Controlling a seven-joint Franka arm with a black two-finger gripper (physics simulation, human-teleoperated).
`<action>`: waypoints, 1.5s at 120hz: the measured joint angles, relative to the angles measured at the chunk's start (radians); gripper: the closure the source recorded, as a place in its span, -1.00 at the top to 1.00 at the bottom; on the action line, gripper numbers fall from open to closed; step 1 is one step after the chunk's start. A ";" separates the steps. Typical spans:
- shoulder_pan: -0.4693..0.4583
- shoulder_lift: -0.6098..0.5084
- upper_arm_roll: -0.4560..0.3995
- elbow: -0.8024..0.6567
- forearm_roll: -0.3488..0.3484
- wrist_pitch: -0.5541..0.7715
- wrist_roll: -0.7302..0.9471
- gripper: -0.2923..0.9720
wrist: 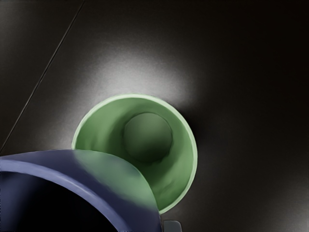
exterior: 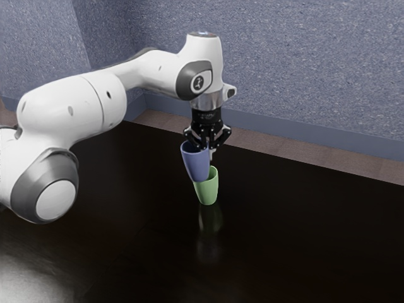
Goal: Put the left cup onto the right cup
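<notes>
One claw (exterior: 207, 146) clamps the blue cup (exterior: 195, 163) — tilted, mouth up — base still outside the green cup (exterior: 207, 186).

Plain, simulator-rendered robot test room. A white Franka arm (exterior: 95, 107) stands at a glossy black table (exterior: 303, 252). Behind it, speckled blue-grey walls (exterior: 303, 57) meet a strip of brown floor (exterior: 297, 151) along a grey-blue baseboard (exterior: 328, 134). The props, a blue cup (exterior: 194, 162) and a green cup (exterior: 207, 186), are smooth, unmarked tumblers.
</notes>
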 joint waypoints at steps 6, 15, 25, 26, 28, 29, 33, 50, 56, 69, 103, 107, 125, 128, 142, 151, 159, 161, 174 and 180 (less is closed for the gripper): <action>0.001 0.010 0.000 0.011 0.000 0.000 0.000 -0.70; 0.003 0.022 0.001 0.024 0.000 0.000 0.000 -0.70; 0.006 0.029 0.001 0.034 0.000 0.000 0.001 -0.70; 0.006 0.029 0.001 0.035 0.000 0.000 0.001 -0.70; 0.007 0.030 0.001 0.037 0.000 0.000 0.001 -0.70; 0.007 0.030 0.001 0.038 0.000 0.000 0.001 -0.70; 0.008 0.030 0.001 0.043 0.000 0.000 0.001 -0.70; 0.009 0.032 0.000 0.056 0.001 0.000 0.001 -0.70; 0.008 0.033 0.000 0.057 0.001 0.000 0.001 -0.70; 0.009 0.043 0.000 0.073 0.000 0.000 0.001 -0.70; 0.010 0.074 0.001 0.101 0.000 -0.002 0.000 -0.70; 0.010 0.075 0.001 0.102 0.000 -0.002 0.000 -0.70; 0.011 0.077 0.002 0.103 0.000 -0.003 0.000 -0.70; 0.011 0.078 0.002 0.103 0.000 -0.003 0.000 -0.70; 0.011 0.088 0.002 0.120 0.001 -0.004 0.000 -0.70; 0.011 0.095 0.003 0.127 0.001 -0.005 0.000 -0.70; 0.011 0.106 0.004 0.143 0.001 -0.006 0.000 -0.70; 0.011 0.108 0.004 0.147 0.001 -0.006 0.000 -0.70; 0.011 0.113 0.005 0.154 0.001 -0.007 0.000 -0.70; 0.011 0.114 0.006 0.155 0.001 -0.007 0.000 -0.70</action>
